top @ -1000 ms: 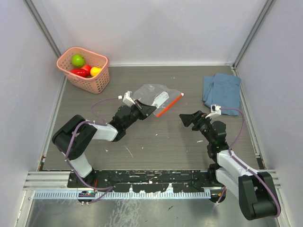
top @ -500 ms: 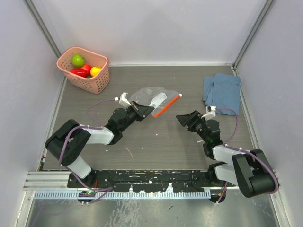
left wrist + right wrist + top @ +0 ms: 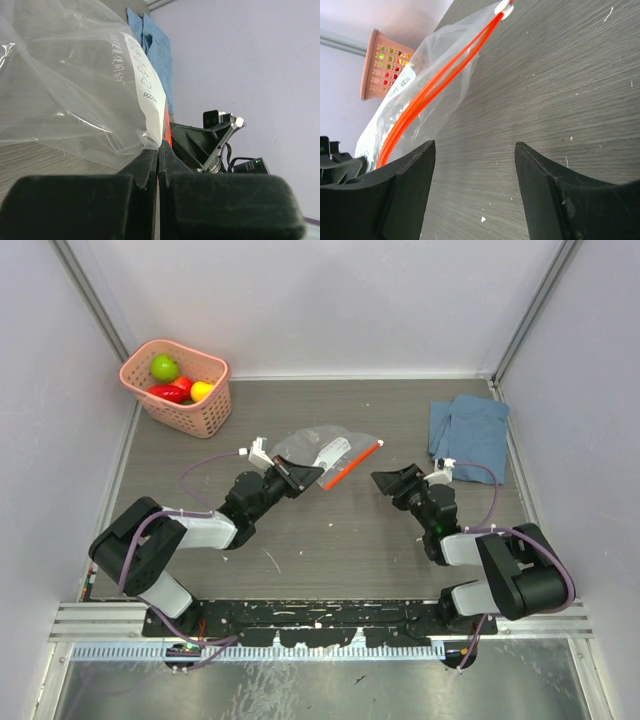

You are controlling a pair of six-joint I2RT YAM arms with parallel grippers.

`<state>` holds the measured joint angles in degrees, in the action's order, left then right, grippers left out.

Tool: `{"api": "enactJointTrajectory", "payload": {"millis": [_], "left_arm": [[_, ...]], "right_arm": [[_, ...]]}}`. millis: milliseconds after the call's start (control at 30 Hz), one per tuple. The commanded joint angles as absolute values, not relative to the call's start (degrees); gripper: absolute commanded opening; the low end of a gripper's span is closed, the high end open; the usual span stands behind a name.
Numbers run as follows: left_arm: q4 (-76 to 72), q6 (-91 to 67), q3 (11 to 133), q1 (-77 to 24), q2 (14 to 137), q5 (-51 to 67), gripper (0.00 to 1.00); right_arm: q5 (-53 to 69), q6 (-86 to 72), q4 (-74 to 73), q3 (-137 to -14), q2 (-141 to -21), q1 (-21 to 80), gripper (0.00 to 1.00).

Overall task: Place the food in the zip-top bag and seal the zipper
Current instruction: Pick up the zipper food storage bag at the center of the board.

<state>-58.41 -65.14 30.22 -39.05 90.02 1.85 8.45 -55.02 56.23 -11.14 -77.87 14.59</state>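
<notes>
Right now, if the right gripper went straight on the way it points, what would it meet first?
Probably the zipper edge of the zip-top bag, which the left gripper holds; the right gripper, jaws open, points that way, though depth is unclear.

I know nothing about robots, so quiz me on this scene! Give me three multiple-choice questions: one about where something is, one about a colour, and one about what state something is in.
1. Where is the toy food?
A. On the bare table
B. In the pink basket
C. On the blue cloth

2. What colour is the zipper on the clear bag?
A. Orange-red
B. Blue
C. Green

3. What are the left jaws doing?
A. Standing wide open over the basket
B. Pinching the blue cloth
C. Shut on the clear bag's edge

Answers:
1 B: green, red and yellow pieces sit inside the basket.
2 A: the strip along the bag's mouth is orange-red.
3 C: the left wrist view shows the jaws closed with the plastic between them.
</notes>
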Motion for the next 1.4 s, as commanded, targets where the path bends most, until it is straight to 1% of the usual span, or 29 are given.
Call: {"api": "enactJointTrajectory", "payload": {"millis": [0, 267, 600, 967, 1367], "left_arm": [[-63.3, -65.2, 30.0, -39.5, 87.5, 2.7, 0.0], [-63.6, -65.4, 29.6, -39.6, 87.3, 3.2, 0.0], [-64.4, -65.9, 29.0, -39.6, 87.3, 3.5, 0.0], [-64.6, -65.9, 28.2, -39.6, 88.1, 4.1, 0.0], [-64.6, -65.9, 28.2, -40.0, 88.4, 4.8, 0.0]], "right_arm": [[5.4, -58.1, 63.7, -13.6, -80.8, 15.2, 0.68], [4.9, -61.0, 68.5, -16.3, -87.2, 15.5, 0.66], [3.6, -61.5, 65.9, -18.7, -88.3, 15.7, 0.65], [5.4, -62.5, 67.1, -19.7, -86.5, 15.9, 0.65], [7.9, -64.6, 70.0, -21.6, -88.6, 15.9, 0.63]]}}
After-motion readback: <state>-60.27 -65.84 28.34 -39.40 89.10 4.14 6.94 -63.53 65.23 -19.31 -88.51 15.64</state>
